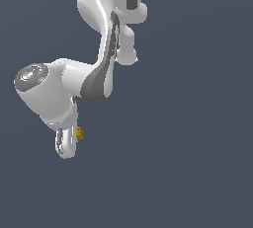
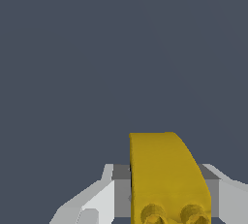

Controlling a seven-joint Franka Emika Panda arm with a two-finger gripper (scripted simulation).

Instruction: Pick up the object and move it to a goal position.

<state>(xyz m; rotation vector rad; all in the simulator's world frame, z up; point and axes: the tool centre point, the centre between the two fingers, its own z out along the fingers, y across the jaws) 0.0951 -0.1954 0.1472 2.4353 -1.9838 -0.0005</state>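
Observation:
The object (image 1: pixel 79 133) is a tiny mustard-yellow lump sitting at the tip of my white gripper (image 1: pixel 76 134), low on the exterior view's left. The wrist view shows the object (image 2: pixel 164 169) close up, a yellow block with a curved face and two round studs at its near end. It sits between the grey pads (image 2: pixel 121 189) of my gripper (image 2: pixel 167 196), and the jaws are closed against its two sides. The hand hides most of the object in the exterior view.
A plain dark blue-grey ground (image 1: pixel 188 163) fills the background in both views. The arm's white links (image 1: pixel 99 34) reach from the top middle down to the exterior view's left.

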